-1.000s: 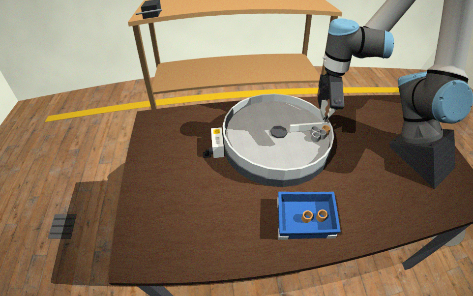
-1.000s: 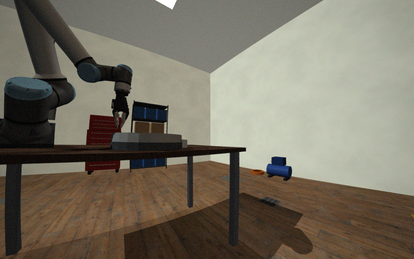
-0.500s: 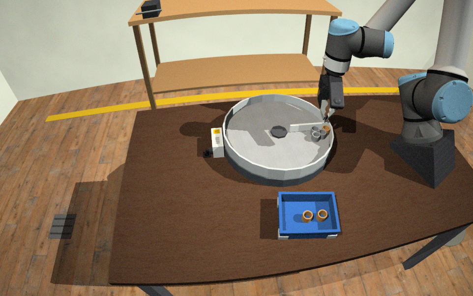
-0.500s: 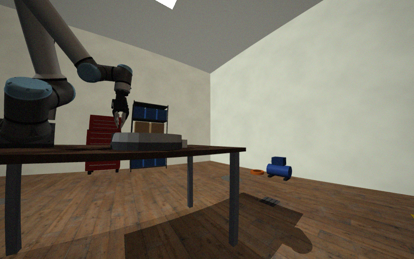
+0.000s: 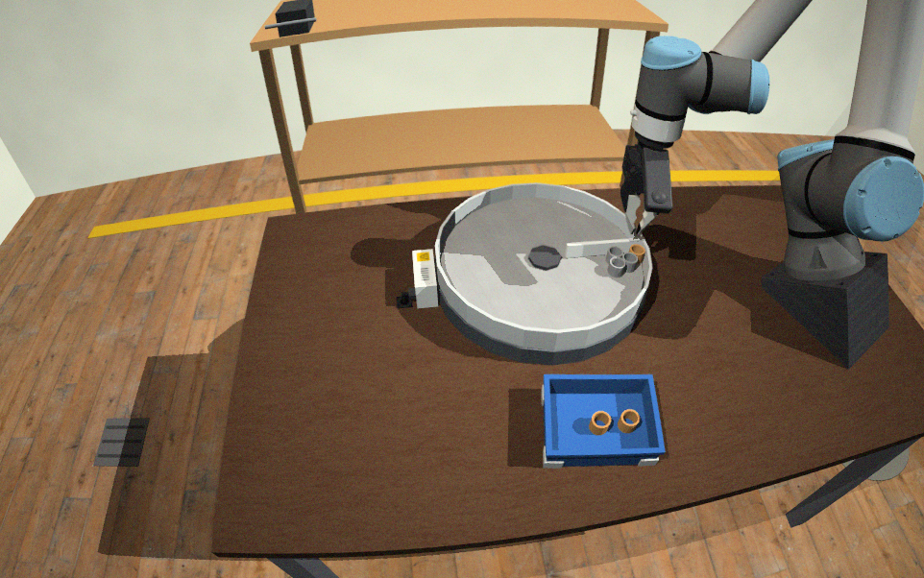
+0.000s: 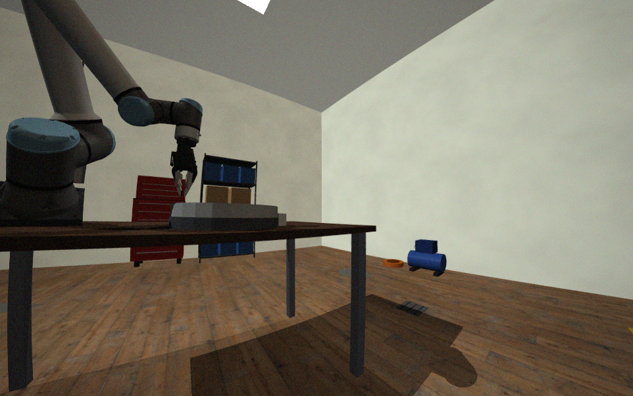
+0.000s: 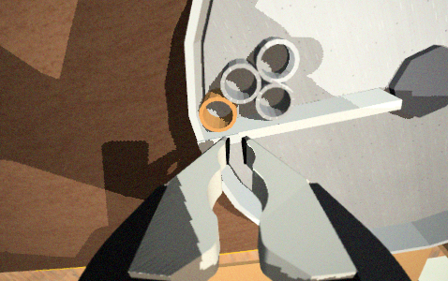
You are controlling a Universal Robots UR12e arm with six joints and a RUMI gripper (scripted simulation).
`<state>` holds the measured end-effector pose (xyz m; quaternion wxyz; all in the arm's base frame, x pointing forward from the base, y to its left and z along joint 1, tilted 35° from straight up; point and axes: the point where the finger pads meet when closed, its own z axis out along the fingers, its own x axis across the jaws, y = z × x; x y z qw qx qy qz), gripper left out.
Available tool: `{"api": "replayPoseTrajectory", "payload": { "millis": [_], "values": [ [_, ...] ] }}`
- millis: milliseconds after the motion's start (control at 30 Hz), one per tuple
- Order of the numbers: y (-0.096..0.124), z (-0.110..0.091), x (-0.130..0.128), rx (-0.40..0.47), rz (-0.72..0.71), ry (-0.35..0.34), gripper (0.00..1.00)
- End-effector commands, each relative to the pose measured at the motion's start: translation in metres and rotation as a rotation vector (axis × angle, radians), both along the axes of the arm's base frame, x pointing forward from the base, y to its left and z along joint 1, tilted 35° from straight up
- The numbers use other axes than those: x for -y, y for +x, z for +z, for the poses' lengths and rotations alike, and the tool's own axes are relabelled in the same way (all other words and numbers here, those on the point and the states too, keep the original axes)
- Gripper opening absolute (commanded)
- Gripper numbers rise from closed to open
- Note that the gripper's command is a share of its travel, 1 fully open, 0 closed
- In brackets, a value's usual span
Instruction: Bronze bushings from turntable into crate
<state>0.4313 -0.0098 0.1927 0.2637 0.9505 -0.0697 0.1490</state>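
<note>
Your remaining bronze bushing stands upright on the turntable, in the corner between its rim and the straight bar. Three steel bushings crowd its other side; you can't tell whether the nearest touches it. From the exterior, the turntable's wall hides all four from you. Your gripper is nearly closed, nothing between its tips, over the bar's rim end; its fingers cover part of the rim in your wrist view. The bar reaches inward towards the dark hub, which your wrist view cuts off. Outside the rim, a white box sits on the counter, as does the blue crate, with two bronze bushings inside.

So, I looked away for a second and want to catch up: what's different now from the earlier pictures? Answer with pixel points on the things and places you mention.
Nothing visibly changed. The gripper [image 5: 637,235] [image 6: 185,195] [image 7: 235,139] stays above the turntable [image 5: 545,342] [image 6: 224,210] [image 7: 189,70] near its rim, the four bushings there keep their places, and two bronze ones remain in the crate [image 5: 602,458].
</note>
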Motion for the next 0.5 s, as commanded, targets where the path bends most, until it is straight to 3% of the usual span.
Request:
{"api": "replayPoseTrajectory", "payload": {
  "millis": [0, 467],
  "values": [
    [-0.0015, -0.0007, 0.0002, -0.001, 0.0, 0.001, 0.05],
    [-0.0019, -0.0008, 0.0002, -0.001, 0.0, 0.001, 0.05]
  ]
}}
